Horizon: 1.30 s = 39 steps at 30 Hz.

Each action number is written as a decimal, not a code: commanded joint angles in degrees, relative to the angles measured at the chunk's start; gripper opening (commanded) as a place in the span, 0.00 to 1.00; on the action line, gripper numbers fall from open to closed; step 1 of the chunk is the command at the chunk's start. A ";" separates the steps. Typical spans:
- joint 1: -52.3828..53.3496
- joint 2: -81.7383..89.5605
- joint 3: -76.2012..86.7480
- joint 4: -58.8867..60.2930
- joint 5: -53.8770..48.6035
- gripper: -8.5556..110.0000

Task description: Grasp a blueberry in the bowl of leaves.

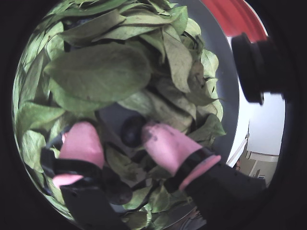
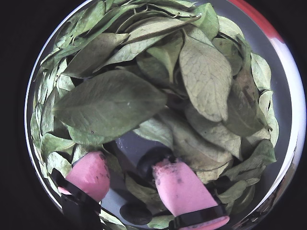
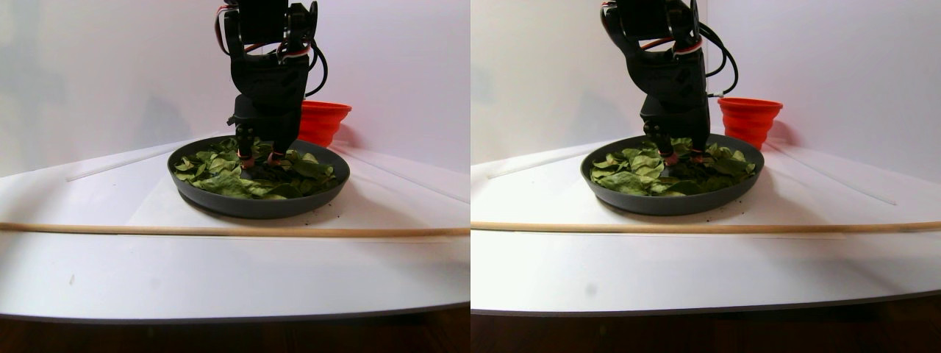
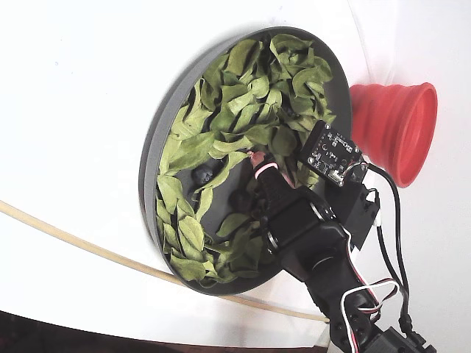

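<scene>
The dark-grey bowl (image 4: 158, 132) holds green leaves (image 4: 243, 95). My gripper (image 1: 117, 129) is down inside it, its pink-tipped jaws open. A dark blueberry (image 1: 132, 130) lies on bare bowl floor between the fingertips, against the right fingertip (image 1: 165, 143) and apart from the left one (image 1: 81, 143). The other wrist view shows the same: the gripper (image 2: 128, 160) open and the blueberry (image 2: 152, 160) touching the right fingertip (image 2: 180, 187). A second blueberry (image 2: 135, 213) lies lower, near the gripper's base. The stereo pair view shows the gripper (image 3: 257, 157) lowered into the bowl (image 3: 257, 202).
A red ribbed cup (image 4: 394, 129) stands just beyond the bowl, also in the stereo pair view (image 3: 323, 121). A long thin wooden stick (image 3: 220, 230) lies across the white table in front of the bowl. Two more dark berries (image 4: 202, 175) sit among the leaves.
</scene>
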 commanded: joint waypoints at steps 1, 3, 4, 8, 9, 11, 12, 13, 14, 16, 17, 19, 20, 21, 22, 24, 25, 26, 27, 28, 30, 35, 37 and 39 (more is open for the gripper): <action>0.00 4.57 0.62 2.20 -1.58 0.22; 0.00 4.57 0.62 2.20 -1.58 0.22; 0.00 4.57 0.62 2.20 -1.58 0.22; 0.00 4.57 0.62 2.20 -1.58 0.22; 0.00 4.57 0.62 2.20 -1.58 0.22; 0.09 4.48 0.62 2.20 -1.67 0.22; 0.09 4.48 0.62 2.20 -1.67 0.22; 0.09 4.48 0.62 2.20 -1.67 0.22; 0.09 4.48 0.62 2.20 -1.67 0.22; 0.09 4.48 0.62 2.20 -1.67 0.22; 0.09 4.57 0.62 2.20 -1.67 0.22; 0.18 4.75 0.62 2.37 -1.67 0.22; 0.18 4.92 0.35 2.64 -1.58 0.22; 0.26 5.19 0.18 3.08 -1.58 0.22; 0.35 5.54 0.18 3.52 -1.58 0.22; 0.53 5.98 0.00 3.78 -1.58 0.22; 0.62 6.06 -0.18 3.96 -1.67 0.22; 0.70 6.24 -0.35 4.31 -1.67 0.22; 0.79 6.50 -0.44 4.57 -1.67 0.22; 0.88 6.77 -0.53 4.75 -1.67 0.22; 0.97 7.38 -0.53 5.01 -1.76 0.22; 1.49 8.00 -1.23 5.54 -2.02 0.22; 1.76 8.17 -1.58 5.89 -2.11 0.22; 1.85 8.44 -1.76 6.15 -2.29 0.22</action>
